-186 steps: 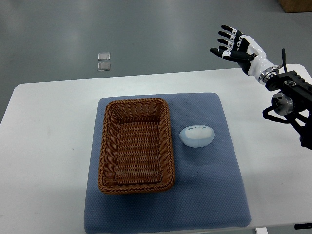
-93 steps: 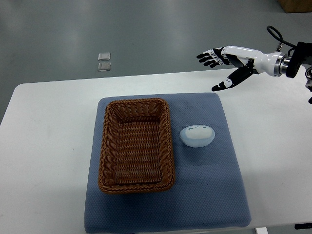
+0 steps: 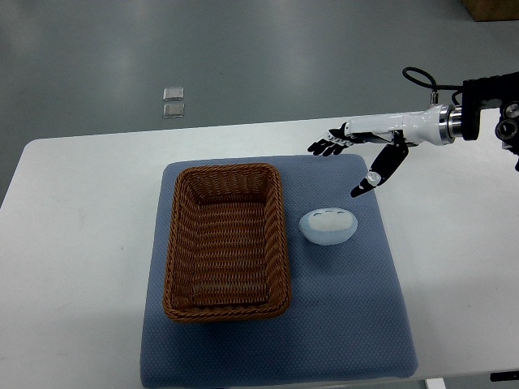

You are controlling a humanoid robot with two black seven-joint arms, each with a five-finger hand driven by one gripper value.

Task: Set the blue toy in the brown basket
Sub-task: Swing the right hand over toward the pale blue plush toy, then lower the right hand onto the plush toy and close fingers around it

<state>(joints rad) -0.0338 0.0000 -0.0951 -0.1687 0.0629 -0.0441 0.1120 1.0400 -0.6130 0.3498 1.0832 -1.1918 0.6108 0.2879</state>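
Note:
A pale blue, egg-shaped toy [image 3: 328,226] lies on the blue mat [image 3: 349,308], just right of the brown wicker basket [image 3: 228,241]. The basket holds nothing. My right hand [image 3: 346,164] reaches in from the right edge and hovers above the mat's far right corner, up and to the right of the toy and apart from it. Its fingers [image 3: 324,147] are spread flat and the thumb [image 3: 366,183] points down toward the toy. It holds nothing. The left arm does not show.
The mat lies on a white table [image 3: 73,243]. Two small clear squares [image 3: 172,102] sit on the grey floor beyond the table's far edge. A brown box corner [image 3: 491,8] shows at the top right.
The right hand has swung from raised upright at the far right to stretched out flat, moving left and down toward the toy. Toy and basket have not moved.

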